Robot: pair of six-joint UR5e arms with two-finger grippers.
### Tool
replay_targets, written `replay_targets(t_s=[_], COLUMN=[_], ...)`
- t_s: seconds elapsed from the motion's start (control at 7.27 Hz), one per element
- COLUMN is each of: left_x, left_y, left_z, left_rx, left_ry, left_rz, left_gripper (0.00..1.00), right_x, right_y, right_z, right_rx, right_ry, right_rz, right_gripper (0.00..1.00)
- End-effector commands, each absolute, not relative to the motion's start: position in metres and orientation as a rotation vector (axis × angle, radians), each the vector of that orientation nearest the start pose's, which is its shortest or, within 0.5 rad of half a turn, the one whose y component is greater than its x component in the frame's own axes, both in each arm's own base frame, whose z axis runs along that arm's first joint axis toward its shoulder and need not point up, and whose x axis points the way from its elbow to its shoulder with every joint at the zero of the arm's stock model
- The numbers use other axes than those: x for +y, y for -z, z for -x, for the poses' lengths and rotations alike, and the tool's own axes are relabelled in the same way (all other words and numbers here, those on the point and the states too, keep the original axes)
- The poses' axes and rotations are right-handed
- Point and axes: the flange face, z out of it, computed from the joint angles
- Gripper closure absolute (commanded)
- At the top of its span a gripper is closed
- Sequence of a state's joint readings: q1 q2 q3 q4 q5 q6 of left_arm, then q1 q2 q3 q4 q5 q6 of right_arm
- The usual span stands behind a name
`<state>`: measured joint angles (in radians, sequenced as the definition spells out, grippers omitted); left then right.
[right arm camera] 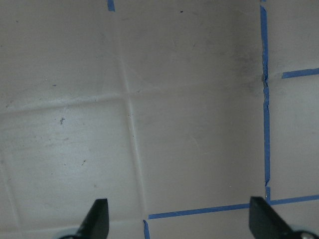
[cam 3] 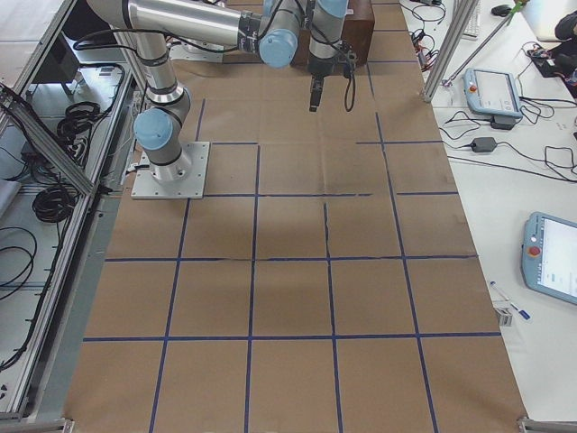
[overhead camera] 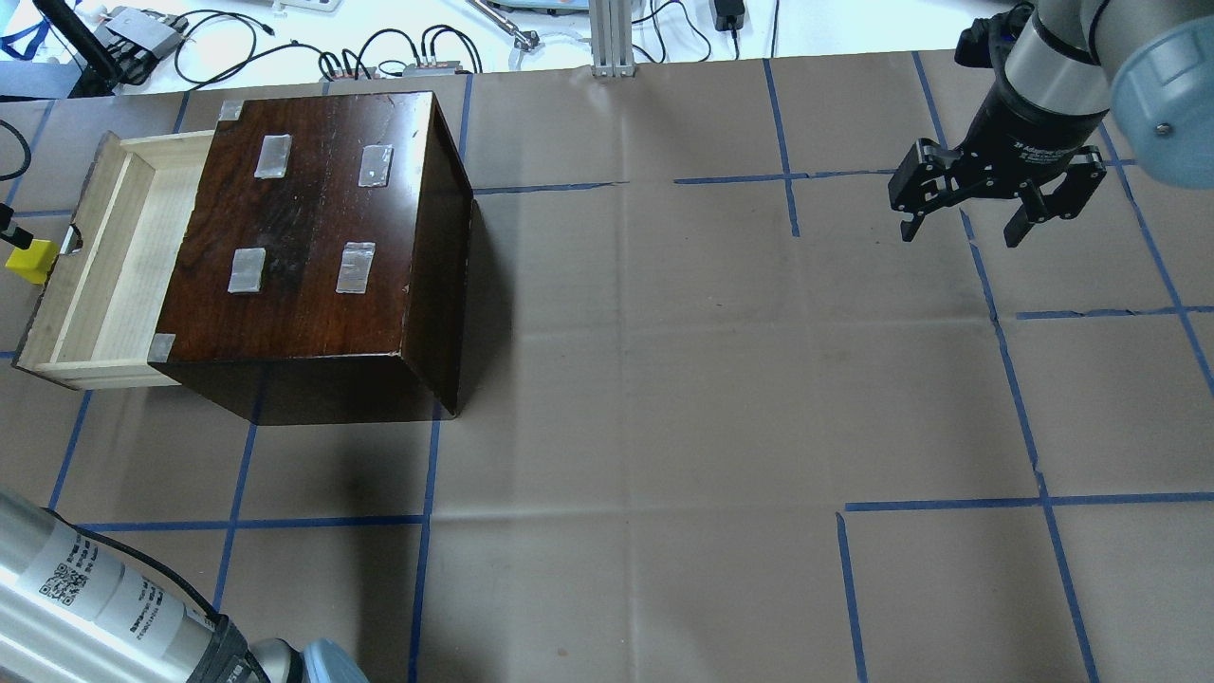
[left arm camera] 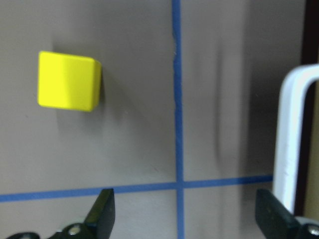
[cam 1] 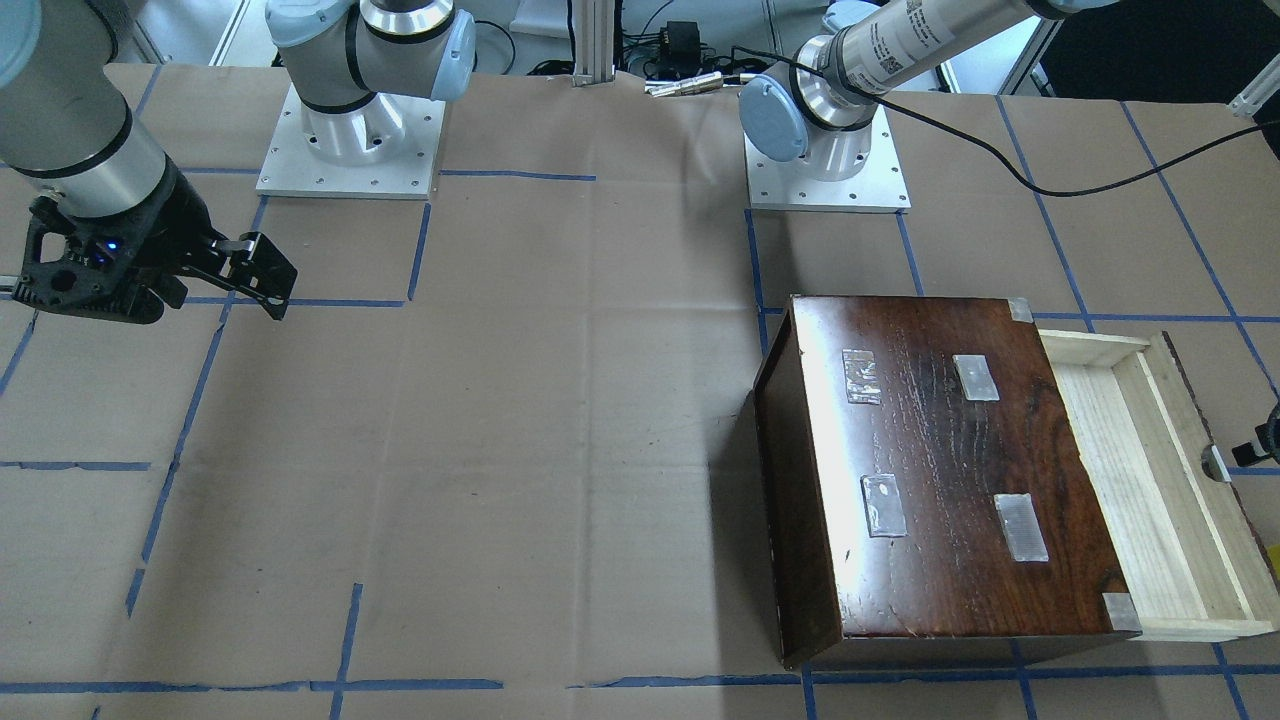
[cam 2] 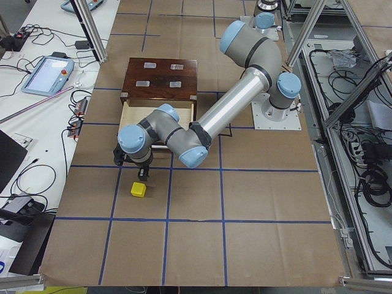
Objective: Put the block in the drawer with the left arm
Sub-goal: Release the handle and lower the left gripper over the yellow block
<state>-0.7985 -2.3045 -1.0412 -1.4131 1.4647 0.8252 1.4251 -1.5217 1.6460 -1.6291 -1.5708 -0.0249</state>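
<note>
From across the table (cam 1: pixel 560 450): dark box (cam 1: pixel 940 470) with its drawer (cam 1: pixel 1130 470) pulled out toward the view's right, nothing visible inside; right claw (cam 1: pixel 250 275) far off at the view's left, spread wide, gripping nothing. From overhead: block (overhead camera: pixel 28 261) at the far left edge, resting on the table just outside the drawer's dark front panel, not in the tray; only a length of the left arm (overhead camera: pixel 85 593) at bottom left. From the table's left end: that arm stretched out low, elbow bent just in front of the drawer, wrist pointing down, left claw (cam 2: pixel 142 173) hanging between drawer front and block, near the block but apart from it. From the right end: only the right arm (cam 3: pixel 180 18) reaching up the table. From the left wrist: straight down past two fingertips (left arm camera: pixel 103 211) set wide and empty, block up and to their left, a pale curved bar (left arm camera: pixel 291 134) at right, likely the drawer's pull. From the right wrist: bare table between wide-set tips. Judged as the approach before the grasp. To do it well: shift the claw until centred on the block, square the fingertips to two opposite flat faces, lower fully, close firmly, then lift above the front panel before carrying over the tray.
</note>
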Motion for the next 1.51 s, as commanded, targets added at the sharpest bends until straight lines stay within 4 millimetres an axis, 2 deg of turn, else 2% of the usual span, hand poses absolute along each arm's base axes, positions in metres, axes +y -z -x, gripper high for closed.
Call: replay_targets(t_s=[0.0,0.28,0.41,0.55,1.1,1.38], left_x=[-0.685,-0.707,-0.710,-0.705,-0.704,-0.706], left_y=[-0.263,-0.235,-0.218,-0.205,-0.196,-0.172], left_z=[-0.455,-0.459,-0.459,-0.462,-0.463,-0.464], left_rx=[3.188,3.180,3.179,3.143,3.151,3.172], left_ry=[0.151,0.161,0.122,0.015,0.008,-0.014], left_rz=[-0.115,-0.142,-0.153,-0.181,-0.220,-0.221], left_gripper=[0.01,0.01,0.01,0.01,0.02,0.02], right_x=[-0.517,-0.517,-0.517,-0.517,-0.517,-0.517], right_y=[-0.432,-0.432,-0.433,-0.432,-0.432,-0.432], right_z=[-0.059,-0.059,-0.059,-0.059,-0.059,-0.059], right_rx=[3.128,3.129,3.129,3.129,3.129,3.129], right_ry=[-0.105,-0.103,-0.101,-0.103,-0.103,-0.103], right_rz=[-0.187,-0.187,-0.187,-0.187,-0.190,-0.187], right_gripper=[0.00,0.00,0.00,0.00,0.00,0.00])
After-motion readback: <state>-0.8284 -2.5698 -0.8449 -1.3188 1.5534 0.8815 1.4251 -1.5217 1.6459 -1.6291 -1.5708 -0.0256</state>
